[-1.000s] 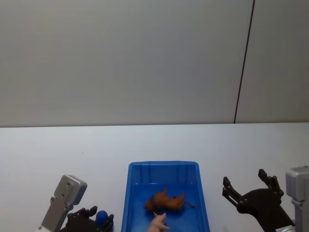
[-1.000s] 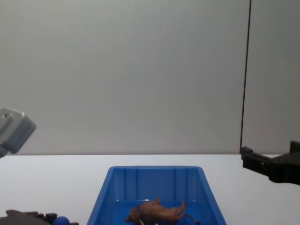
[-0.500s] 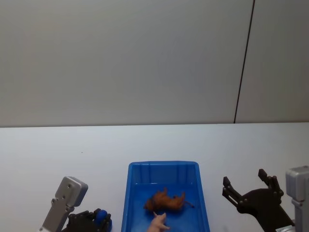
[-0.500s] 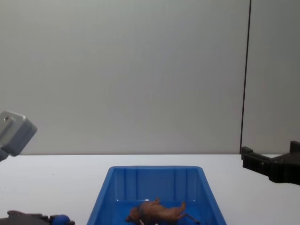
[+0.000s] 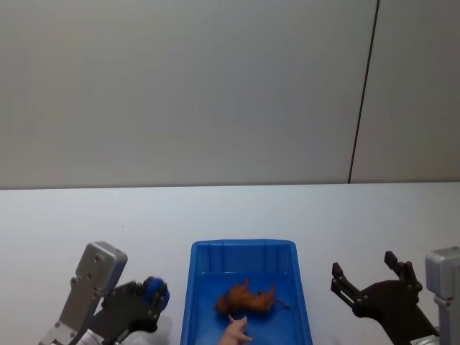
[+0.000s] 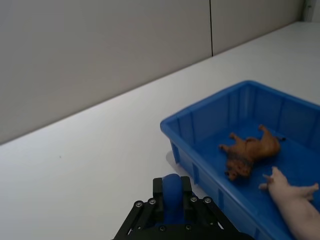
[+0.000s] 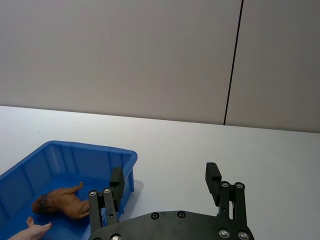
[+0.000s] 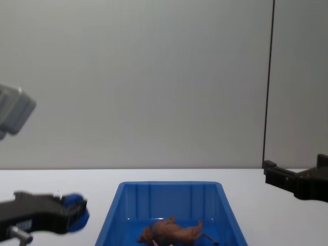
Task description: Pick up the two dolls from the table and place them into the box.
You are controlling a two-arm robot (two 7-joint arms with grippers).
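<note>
Head view: brown doll (image 5: 246, 299) and pink doll (image 5: 234, 333) lie in the box (image 5: 244, 248), between both grippers.
Left wrist view: left gripper (image 6: 171, 197) closed on a blue ball, beside the box wall.
Right wrist view: right gripper (image 7: 165, 181) spread open, empty.
Chest view: table (image 8: 77, 177) bare; task not yet complete.

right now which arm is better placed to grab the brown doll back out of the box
Probably right: the right gripper hangs open beside the box, level with the brown doll. The left gripper sits by the other wall.
</note>
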